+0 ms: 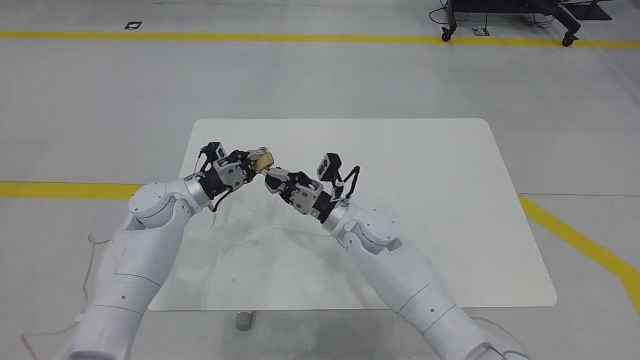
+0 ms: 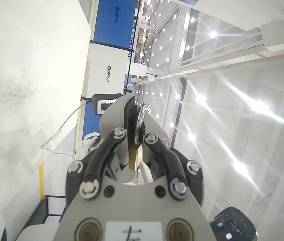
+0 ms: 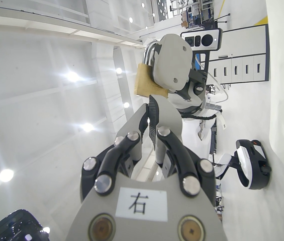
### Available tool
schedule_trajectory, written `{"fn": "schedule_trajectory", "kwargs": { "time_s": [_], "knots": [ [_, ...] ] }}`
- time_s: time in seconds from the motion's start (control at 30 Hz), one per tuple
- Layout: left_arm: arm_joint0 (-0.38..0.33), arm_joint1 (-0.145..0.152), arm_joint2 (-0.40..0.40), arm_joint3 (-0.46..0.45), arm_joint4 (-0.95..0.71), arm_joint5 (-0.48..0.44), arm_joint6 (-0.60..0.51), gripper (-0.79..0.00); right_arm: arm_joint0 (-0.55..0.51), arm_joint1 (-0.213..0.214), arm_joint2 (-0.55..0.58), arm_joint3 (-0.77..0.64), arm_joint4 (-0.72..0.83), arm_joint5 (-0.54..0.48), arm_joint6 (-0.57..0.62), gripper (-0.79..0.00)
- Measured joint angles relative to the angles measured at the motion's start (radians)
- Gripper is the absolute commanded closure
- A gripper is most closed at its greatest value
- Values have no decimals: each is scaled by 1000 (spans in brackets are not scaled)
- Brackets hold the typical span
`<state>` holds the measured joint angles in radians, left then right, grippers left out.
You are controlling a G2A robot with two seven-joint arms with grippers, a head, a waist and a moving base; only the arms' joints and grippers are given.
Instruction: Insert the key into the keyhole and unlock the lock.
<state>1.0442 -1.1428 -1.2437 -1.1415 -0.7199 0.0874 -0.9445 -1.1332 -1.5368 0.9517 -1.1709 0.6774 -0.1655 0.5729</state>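
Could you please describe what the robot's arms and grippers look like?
The left arm and right arm are white shells with black wrist cabling. The left gripper and right gripper have grey fingers, textured black pads, black linkages with silver bolts, and a white label bearing one black character.

This is a big lab or work hall. The grey floor (image 1: 330, 80) has yellow lines (image 1: 300, 37) and a black cart (image 1: 515, 0) on wheels. Bright lamps (image 2: 213, 34) shine high up, and white drawers (image 3: 242, 70) stand in a row.
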Motion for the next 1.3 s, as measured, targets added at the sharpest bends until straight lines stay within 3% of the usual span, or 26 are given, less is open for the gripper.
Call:
{"fn": "schedule_trajectory", "kwargs": {
  "time_s": [0.03,0.07,0.33,0.47,0.67,1.17,1.2,1.23,1.27,1.3],
  "knots": [
    [0,0,0,0,2,-1,0,0,1,-1,-1,2,-2,0,-3,-99],
    [0,0,0,0,3,-1,1,0,2,-1,-2,4,-7,0,-9,-102],
    [3,-1,1,-3,13,-17,13,0,0,-5,-7,7,-15,-5,-19,-83],
    [1,-2,3,-2,12,-5,15,0,3,-8,-16,12,-33,-9,-31,0],
    [2,-2,3,-6,23,-21,19,0,4,-12,-19,13,-29,-11,-46,0],
    [32,-1,-1,-53,123,-157,77,0,-12,-45,19,36,373,74,30,0],
    [33,-1,-2,-55,124,-159,79,0,-10,-45,20,39,376,76,35,-123],
    [33,-1,-3,-56,124,-161,81,0,-8,-45,21,41,376,77,39,-339],
    [33,-1,-5,-56,123,-164,84,0,-5,-45,22,43,369,77,43,-603],
    [33,-1,-7,-56,122,-165,86,0,-3,-45,22,43,359,74,45,-785]
  ]
}}
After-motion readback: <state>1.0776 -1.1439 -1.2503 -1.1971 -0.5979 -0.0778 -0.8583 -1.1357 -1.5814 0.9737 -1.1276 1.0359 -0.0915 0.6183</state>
